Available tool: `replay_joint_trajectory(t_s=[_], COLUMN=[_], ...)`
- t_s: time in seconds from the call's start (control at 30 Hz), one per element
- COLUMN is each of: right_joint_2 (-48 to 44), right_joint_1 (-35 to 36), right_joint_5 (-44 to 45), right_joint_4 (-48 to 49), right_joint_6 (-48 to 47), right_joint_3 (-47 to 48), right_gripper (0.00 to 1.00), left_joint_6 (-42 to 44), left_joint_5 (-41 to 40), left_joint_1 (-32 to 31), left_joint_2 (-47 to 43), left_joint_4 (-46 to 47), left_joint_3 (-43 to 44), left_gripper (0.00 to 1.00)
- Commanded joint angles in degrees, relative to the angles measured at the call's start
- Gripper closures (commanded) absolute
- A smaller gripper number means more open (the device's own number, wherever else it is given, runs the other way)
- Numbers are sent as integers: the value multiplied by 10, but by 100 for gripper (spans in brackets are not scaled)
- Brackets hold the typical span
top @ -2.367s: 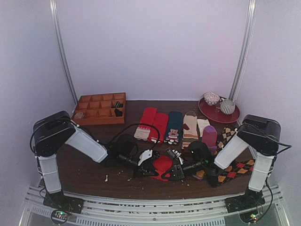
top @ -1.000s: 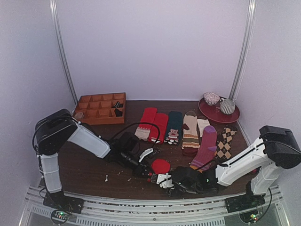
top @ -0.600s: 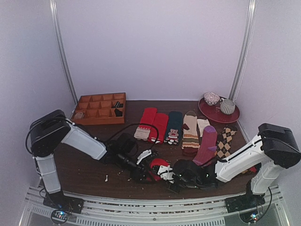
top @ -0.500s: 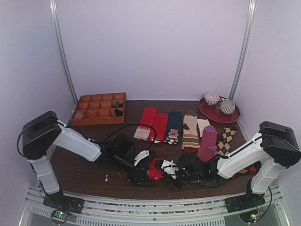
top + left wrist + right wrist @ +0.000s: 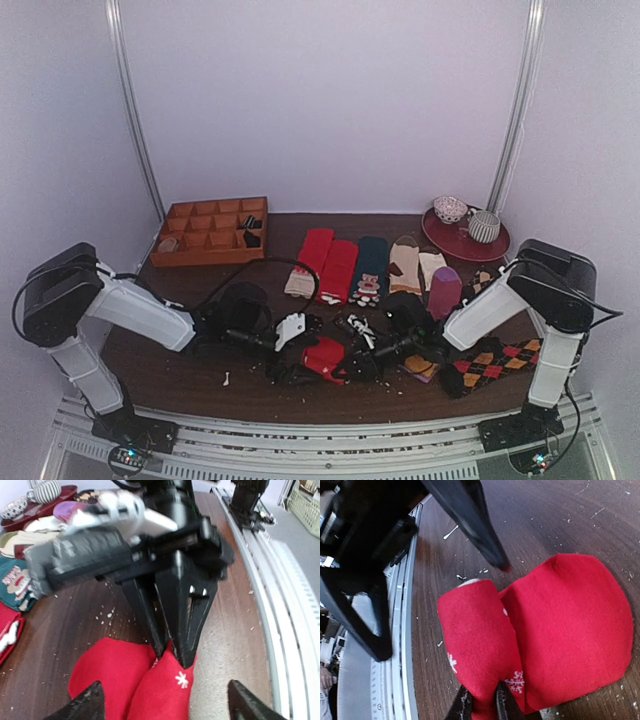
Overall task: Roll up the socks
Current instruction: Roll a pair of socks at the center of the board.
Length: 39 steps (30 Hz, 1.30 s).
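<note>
The socks [image 5: 323, 357] lie near the table's front as a bright red piece with white snowflakes. One part is rolled into a tube [image 5: 475, 630] beside a flat rounded part [image 5: 570, 630]. My right gripper [image 5: 482, 706] is shut on a fold at the tube's end, and its dark fingers [image 5: 175, 630] show pinching the red cloth [image 5: 125, 675]. My left gripper [image 5: 165, 707] stands open, one fingertip on each side of the socks, holding nothing. From above, the left gripper [image 5: 300, 358] is just left of the socks and the right gripper [image 5: 352, 362] just right of them.
A row of flat socks [image 5: 370, 265] lies behind, with a purple sock [image 5: 444, 290] and argyle socks [image 5: 495, 360] at the right. A wooden compartment tray [image 5: 210, 230] stands back left. A red plate [image 5: 465, 245] with bowls is back right. Crumbs dot the table.
My left gripper has opened and let go of the socks. My right gripper has closed on the red fold, and the right arm has swung up and in toward the left.
</note>
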Motion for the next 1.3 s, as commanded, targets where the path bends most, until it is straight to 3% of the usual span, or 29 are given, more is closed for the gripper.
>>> replay_joint_trajectory(t_s=[0.0, 0.13, 0.23, 0.33, 0.43, 0.53, 0.73, 1.2, 1.27], right_joint_2=[64, 72, 77, 79, 79, 76, 80, 86, 86], right_joint_1=[-15, -21, -26, -27, -26, -26, -26, -26, -27], right_joint_5=[-19, -23, -17, -9, -4, 7, 21, 29, 31], right_joint_4=[-231, -233, -241, -249, -253, -269, -296, -302, -301], right_joint_6=[22, 22, 19, 17, 18, 16, 10, 12, 13], right_joint_3=[-36, -33, -29, -24, -22, -17, -3, 10, 10], right_gripper=[88, 88, 88, 88, 88, 88, 88, 88, 88], left_joint_6=[33, 16, 8, 1, -2, 0, -5, -27, -27], left_joint_5=[16, 25, 22, 19, 12, 7, 18, 22, 23], left_joint_1=[-2, -2, -2, -2, -2, -2, -2, -5, -5], left_joint_2=[64, 75, 74, 69, 58, 47, 41, 81, 89], left_joint_4=[19, 42, 44, 47, 53, 53, 49, 55, 50], left_joint_3=[27, 12, 8, 4, 0, 0, 0, -8, -3], left_gripper=[21, 29, 42, 41, 30, 30, 44, 52, 66])
